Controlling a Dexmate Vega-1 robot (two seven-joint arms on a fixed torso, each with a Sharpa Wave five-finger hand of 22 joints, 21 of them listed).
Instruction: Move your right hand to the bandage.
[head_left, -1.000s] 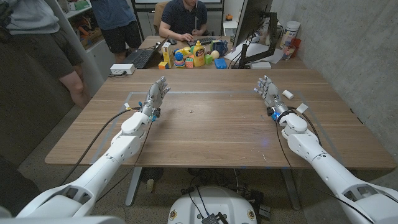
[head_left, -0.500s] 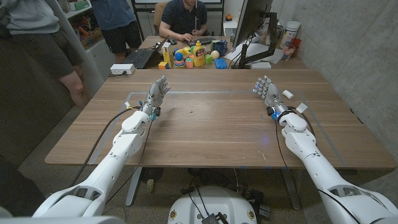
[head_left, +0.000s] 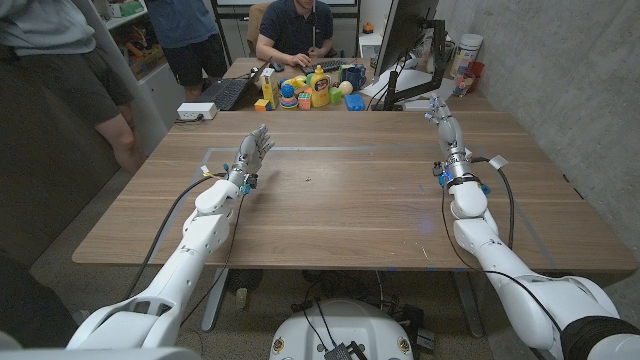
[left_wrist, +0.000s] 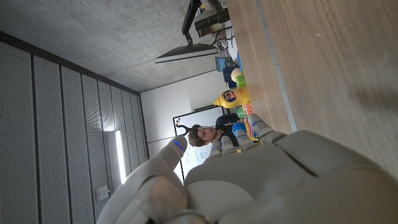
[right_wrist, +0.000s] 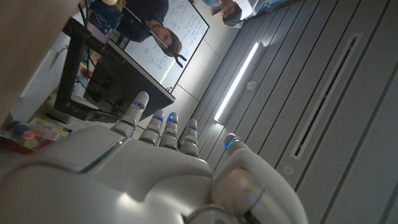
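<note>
From the head view, the right hand (head_left: 447, 130) is seen raised over the far right part of the desk (head_left: 340, 200), fingers stretched upward and nothing gripped. A small white tab (head_left: 497, 160) is spotted just beside the wrist on its outer side, where a dark cable (head_left: 508, 205) loops back along the forearm. Whether that tab is the bandage cannot be told, and the bandage itself cannot be made out with certainty. Across the desk, well apart, the left hand (head_left: 255, 148) is held up too, fingers fanned apart and empty. Beyond both hands a cluster of bright toys (head_left: 315, 88) is noted at the far edge, a monitor (head_left: 405, 40) past the right hand, and a seated person (head_left: 295, 30) behind them.

Over to the left wrist view: the palm of the left hand (left_wrist: 249, 180) is shown close up, fingers extended, nothing caught in them. Wood grain of the desk (left_wrist: 323, 56) runs ahead of the fingers, and a yellow bottle (left_wrist: 233, 98) is picked out beyond the fingertips.

Now the right wrist view: the right hand (right_wrist: 143, 168) is seen from behind with its fingertips (right_wrist: 142, 99) lined up and slightly parted – no object is held. Ahead of them the monitor (right_wrist: 118, 74) and a whiteboard (right_wrist: 180, 31) are glimpsed.
</note>
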